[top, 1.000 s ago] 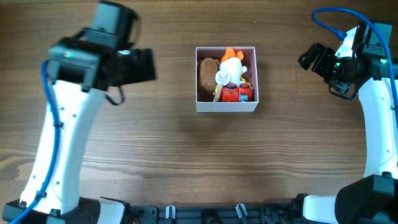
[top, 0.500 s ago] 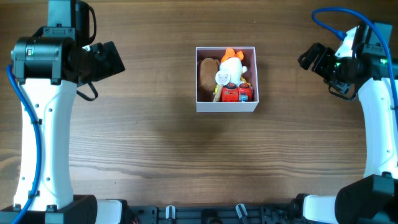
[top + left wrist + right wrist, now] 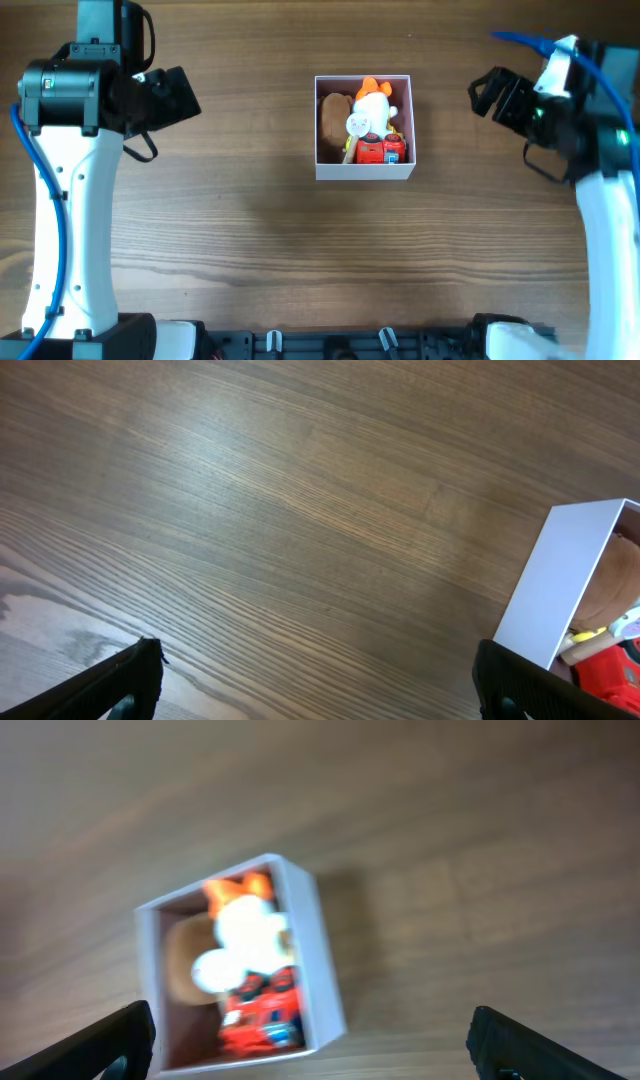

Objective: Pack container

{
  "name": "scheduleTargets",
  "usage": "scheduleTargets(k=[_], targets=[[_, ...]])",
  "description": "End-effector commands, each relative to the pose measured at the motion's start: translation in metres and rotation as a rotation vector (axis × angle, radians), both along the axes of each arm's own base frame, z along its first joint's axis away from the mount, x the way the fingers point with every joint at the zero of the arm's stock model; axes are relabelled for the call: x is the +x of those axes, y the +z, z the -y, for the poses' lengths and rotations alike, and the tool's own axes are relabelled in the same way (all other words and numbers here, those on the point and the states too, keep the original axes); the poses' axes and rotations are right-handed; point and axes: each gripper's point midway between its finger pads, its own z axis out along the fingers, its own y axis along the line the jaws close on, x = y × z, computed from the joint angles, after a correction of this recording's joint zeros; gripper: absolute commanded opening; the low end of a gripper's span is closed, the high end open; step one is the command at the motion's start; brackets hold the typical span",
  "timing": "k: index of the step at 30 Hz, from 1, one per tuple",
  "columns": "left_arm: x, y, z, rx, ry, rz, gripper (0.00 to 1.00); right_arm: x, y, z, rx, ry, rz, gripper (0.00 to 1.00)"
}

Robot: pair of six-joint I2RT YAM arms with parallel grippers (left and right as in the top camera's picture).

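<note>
Left arm: parked at the left edge of the worktop [image 3: 300, 250], well apart from the container [image 3: 365, 172]. It is sitting in the same pose as half a second ago, after swinging out and away before that. The left fingers [image 3: 135, 682] are standing wide apart, with only bare wood showing between them in the left wrist view.

Right arm: this is the part that is moving now. From overhead it is blurring and shifting a little inward compared with half a second ago. The right wrist view is also smearing, with the box sitting low and left of centre. The right fingers [image 3: 120, 1038] are spread wide, holding nothing.

Judgement: both arms are empty and clear of the box, and no loose item is lying on the wood, so packing is looking finished or close to it.

Container: resting flat at centre of the worktop, slightly toward the far edge, between the two arms and touched by neither. White walls are looking straight and undented. Inside, a brown rounded piece [image 3: 333, 118] is filling the left side. A white-and-orange toy [image 3: 370, 105] is sitting to its right, and a red toy car [image 3: 380, 150] is lying in the near right corner. Nothing is hanging over the rim.
</note>
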Motion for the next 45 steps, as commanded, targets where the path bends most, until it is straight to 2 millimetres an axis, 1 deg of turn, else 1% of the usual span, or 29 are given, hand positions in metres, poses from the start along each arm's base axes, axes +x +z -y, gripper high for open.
scheduleTargets(k=[1,3,5,8,9,11,13,14,16,21,26,30,33,40,45], targets=[[-0.001,0.000,-0.003,0.002,0.023,-0.001,1.00,-0.023,0.040,0.002,-0.051,-0.021,0.126,1.00],[-0.001,0.000,-0.003,0.002,0.023,-0.001,1.00,-0.033,0.055,0.016,-0.116,-0.084,0.178,1.00],[-0.001,0.000,-0.003,0.002,0.023,-0.001,1.00,-0.044,0.070,0.022,-0.189,-0.079,0.238,1.00],[-0.001,0.000,-0.003,0.002,0.023,-0.001,1.00,-0.053,0.087,0.019,-0.304,0.019,0.350,1.00],[-0.001,0.000,-0.003,0.002,0.023,-0.001,1.00,-0.056,0.089,0.017,-0.335,0.050,0.380,1.00],[-0.001,0.000,-0.003,0.002,0.023,-0.001,1.00,-0.066,0.086,0.012,-0.385,0.105,0.427,1.00],[-0.001,0.000,-0.003,0.002,0.023,-0.001,1.00,-0.076,0.076,0.009,-0.416,0.137,0.459,1.00],[-0.001,0.000,-0.003,0.002,0.023,-0.001,1.00,-0.083,0.064,0.009,-0.435,0.147,0.471,1.00],[-0.001,0.000,-0.003,0.002,0.023,-0.001,1.00,-0.092,0.046,0.008,-0.453,0.160,0.473,1.00],[-0.001,0.000,-0.003,0.002,0.023,-0.001,1.00,-0.112,-0.010,0.006,-0.446,0.159,0.469,1.00],[-0.001,0.000,-0.003,0.002,0.023,-0.001,1.00,-0.125,-0.054,0.001,-0.435,0.176,0.492,1.00],[-0.001,0.000,-0.003,0.002,0.023,-0.001,1.00,-0.132,-0.076,0.000,-0.436,0.175,0.497,1.00],[-0.001,0.000,-0.003,0.002,0.023,-0.001,1.00,-0.136,-0.089,0.000,-0.438,0.173,0.505,1.00],[-0.001,0.000,-0.003,0.002,0.023,-0.001,1.00,-0.140,-0.126,0.000,-0.435,0.175,0.497,1.00],[-0.001,0.000,-0.003,0.002,0.023,-0.001,1.00,-0.138,-0.137,0.000,-0.439,0.172,0.513,1.00]])
